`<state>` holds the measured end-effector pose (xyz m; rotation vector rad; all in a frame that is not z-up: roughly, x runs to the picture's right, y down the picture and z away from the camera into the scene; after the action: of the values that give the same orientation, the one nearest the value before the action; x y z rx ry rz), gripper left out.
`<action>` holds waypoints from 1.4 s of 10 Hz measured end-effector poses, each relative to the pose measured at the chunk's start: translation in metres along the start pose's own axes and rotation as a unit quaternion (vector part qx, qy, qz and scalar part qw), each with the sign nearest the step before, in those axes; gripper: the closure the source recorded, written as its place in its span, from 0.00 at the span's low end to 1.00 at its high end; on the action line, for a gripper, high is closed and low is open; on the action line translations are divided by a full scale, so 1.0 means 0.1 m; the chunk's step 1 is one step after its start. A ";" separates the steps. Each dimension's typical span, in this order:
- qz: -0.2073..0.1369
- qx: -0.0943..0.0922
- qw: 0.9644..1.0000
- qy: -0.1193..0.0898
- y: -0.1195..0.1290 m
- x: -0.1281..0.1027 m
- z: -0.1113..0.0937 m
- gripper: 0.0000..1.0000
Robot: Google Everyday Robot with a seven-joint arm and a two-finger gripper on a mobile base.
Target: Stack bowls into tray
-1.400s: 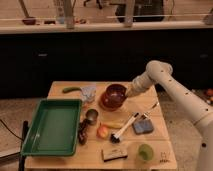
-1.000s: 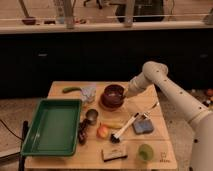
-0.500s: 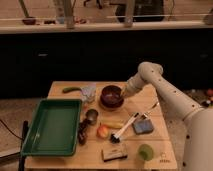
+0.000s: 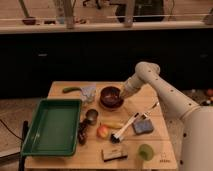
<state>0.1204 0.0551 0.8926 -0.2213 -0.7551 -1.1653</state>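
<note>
Two dark red bowls sit at the back middle of the wooden table. The smaller, darker bowl (image 4: 110, 94) rests in the wider bowl (image 4: 111, 104). My gripper (image 4: 122, 94) hangs at the right rim of the smaller bowl, at the end of the white arm reaching in from the right. Whether it touches the rim I cannot tell. The green tray (image 4: 52, 127) lies on the left side of the table with nothing in it, well left of the gripper.
Between tray and bowls stand a small metal cup (image 4: 91, 116) and a dark item (image 4: 82, 132). A fruit (image 4: 102, 131), a white-handled brush (image 4: 125, 127), a blue sponge (image 4: 141, 126), a light green cup (image 4: 145, 151) and a small box (image 4: 111, 154) fill the front right.
The arm has moved slightly left and down and its gripper is still at the right side of the bowls. The smaller bowl has shifted slightly left and down into the wider bowl.
</note>
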 end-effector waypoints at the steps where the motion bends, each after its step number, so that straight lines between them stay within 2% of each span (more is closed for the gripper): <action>1: -0.001 -0.003 1.000 -0.001 0.00 -0.01 0.00 0.20; 6: -0.005 -0.017 1.000 -0.005 0.01 -0.04 0.02 0.20; 8: -0.001 -0.018 1.000 -0.011 0.06 -0.04 0.11 0.20; 14: 0.027 0.015 0.999 -0.020 0.18 -0.04 0.34 0.20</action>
<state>0.1212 0.0831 0.9194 -0.2389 -0.7967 -1.1006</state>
